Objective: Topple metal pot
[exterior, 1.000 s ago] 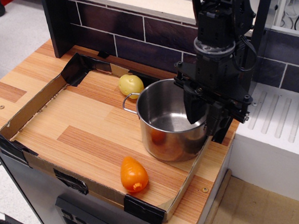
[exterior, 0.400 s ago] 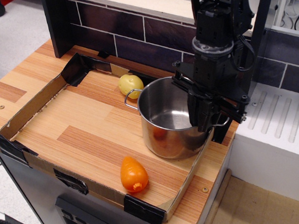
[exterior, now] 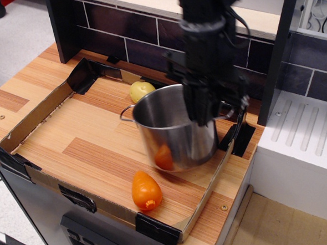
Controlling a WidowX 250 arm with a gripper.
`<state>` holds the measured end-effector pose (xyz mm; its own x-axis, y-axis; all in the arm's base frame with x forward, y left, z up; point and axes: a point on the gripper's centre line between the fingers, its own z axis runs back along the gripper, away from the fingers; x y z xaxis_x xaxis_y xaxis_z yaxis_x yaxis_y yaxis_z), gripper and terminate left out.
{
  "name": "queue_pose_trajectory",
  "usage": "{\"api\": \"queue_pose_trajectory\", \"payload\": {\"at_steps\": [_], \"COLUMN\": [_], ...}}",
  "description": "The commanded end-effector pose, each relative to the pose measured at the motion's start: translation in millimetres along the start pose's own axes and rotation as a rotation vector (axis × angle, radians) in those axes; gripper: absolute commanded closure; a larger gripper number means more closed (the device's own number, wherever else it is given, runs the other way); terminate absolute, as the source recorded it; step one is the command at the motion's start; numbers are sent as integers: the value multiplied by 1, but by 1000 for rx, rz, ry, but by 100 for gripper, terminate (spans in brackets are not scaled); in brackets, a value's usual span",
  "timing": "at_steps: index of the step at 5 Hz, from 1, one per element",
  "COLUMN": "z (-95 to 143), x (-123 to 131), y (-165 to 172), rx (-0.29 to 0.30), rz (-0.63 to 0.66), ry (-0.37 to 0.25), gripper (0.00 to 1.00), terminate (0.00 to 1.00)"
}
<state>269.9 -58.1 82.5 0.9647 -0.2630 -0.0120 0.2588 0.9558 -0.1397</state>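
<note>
metal pot (exterior: 172, 136) tilted, gripper (exterior: 202, 106) clamping rim (fingertips blurred)

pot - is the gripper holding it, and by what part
Yes: the gripper is clamped on the metal pot at its far-right rim wall, and the pot is tipping left.

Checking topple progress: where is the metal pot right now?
The metal pot sits right of centre in the cardboard tray, tilted leftward, gripper at its rim, between the yellow vegetable and orange one.

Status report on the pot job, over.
End effector clamped on the pot's far rim. Pot tilted toward the tray's open side, not yet down. Orange toy lies in front, yellow toy behind.
</note>
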Motion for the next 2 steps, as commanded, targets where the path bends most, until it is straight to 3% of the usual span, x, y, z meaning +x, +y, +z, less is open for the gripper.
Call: {"api": "queue_pose_trajectory", "payload": {"at_steps": [1,2], "z": [53,65], "x": [-21,-31], "y": [22,42], "rx": [-52,-106], "rz": [56,93], "ry": [-91,-76], "gripper": [100,100], "terminate": [0,0]}}
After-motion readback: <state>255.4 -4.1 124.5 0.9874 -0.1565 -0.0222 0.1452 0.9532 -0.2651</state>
